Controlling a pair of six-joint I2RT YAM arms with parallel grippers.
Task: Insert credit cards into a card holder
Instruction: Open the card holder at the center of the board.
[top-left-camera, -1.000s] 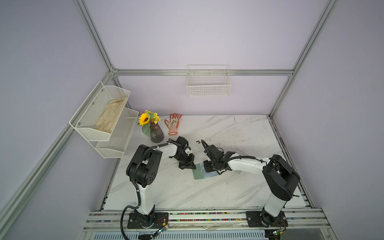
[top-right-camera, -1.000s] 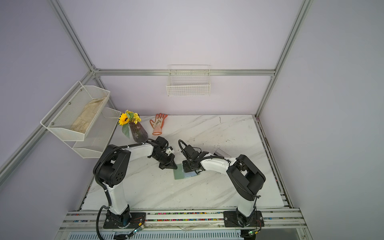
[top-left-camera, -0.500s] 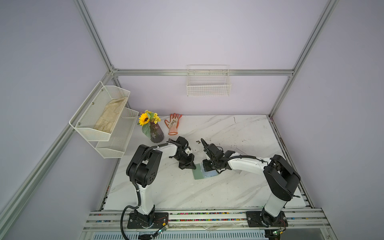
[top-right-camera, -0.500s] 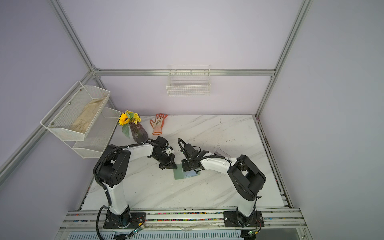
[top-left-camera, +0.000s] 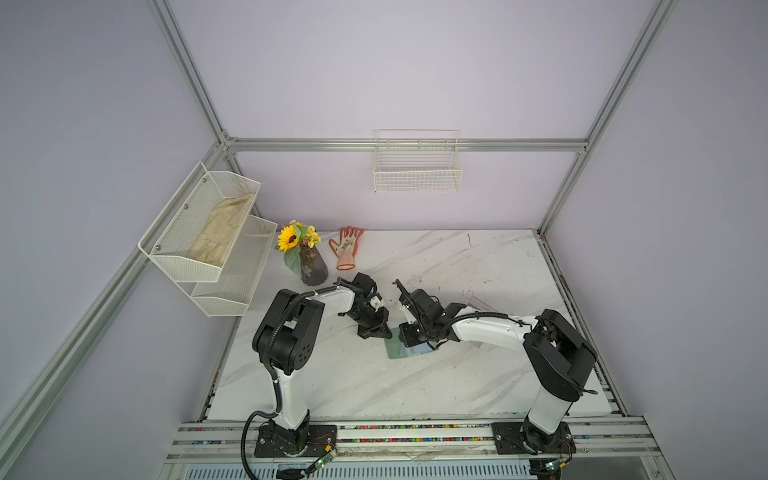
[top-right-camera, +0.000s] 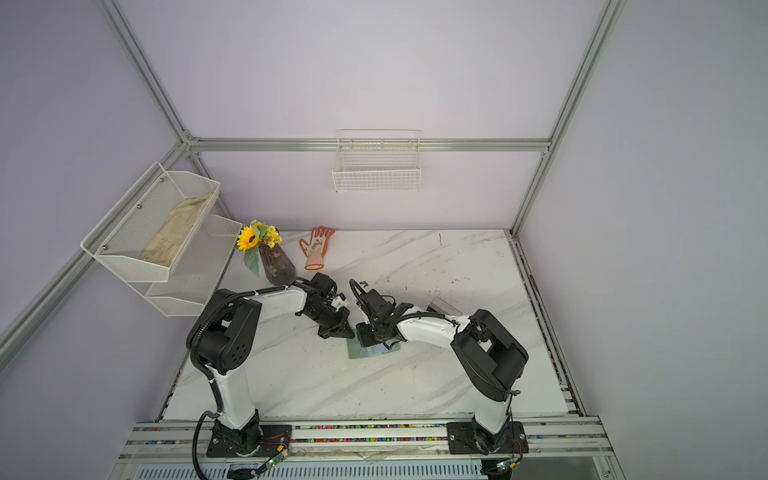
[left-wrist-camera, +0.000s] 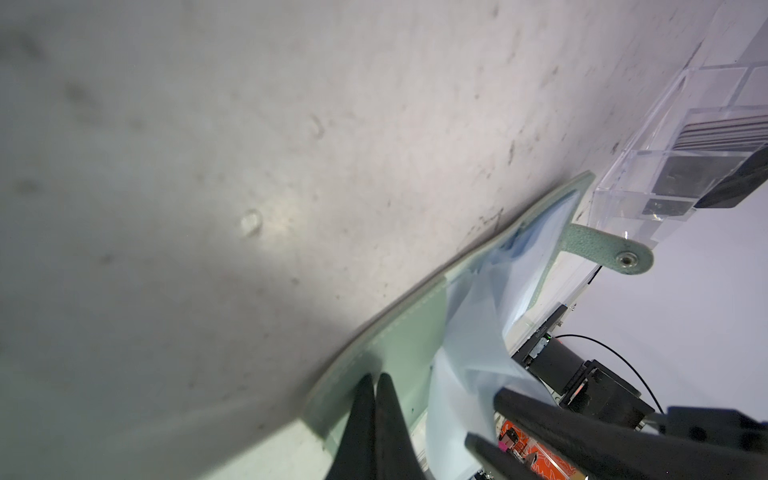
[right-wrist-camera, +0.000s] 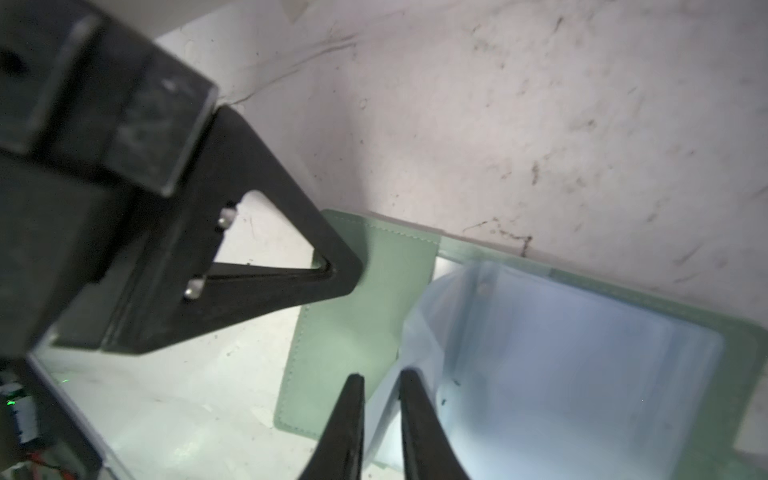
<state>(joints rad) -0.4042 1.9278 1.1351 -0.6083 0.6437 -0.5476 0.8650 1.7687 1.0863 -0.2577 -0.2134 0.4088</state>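
The sage-green card holder (top-left-camera: 394, 351) (top-right-camera: 356, 352) lies open on the marble table, its clear sleeves (right-wrist-camera: 561, 353) fanned up from the inside. My left gripper (left-wrist-camera: 372, 376) is shut, and its tips press down on the bare green flap (left-wrist-camera: 407, 332). My right gripper (right-wrist-camera: 380, 374) is open a little, with the folded edge of a sleeve standing loose between its fingers. The snap tab strap (left-wrist-camera: 602, 249) sticks out from the far edge. Dark credit cards (left-wrist-camera: 719, 133) stand in a clear acrylic box. No card is in either gripper.
The clear acrylic box (top-left-camera: 478, 301) sits just behind the right arm. A vase with a sunflower (top-left-camera: 311, 270) and an orange glove (top-left-camera: 347, 249) lie at the back left. White wire shelves (top-left-camera: 208, 241) hang on the left wall, and a wire basket (top-left-camera: 417, 166) on the back wall.
My right gripper's jaws have parted from nearly shut to a small gap around the sleeve edge. The left gripper has stayed shut on the flap.
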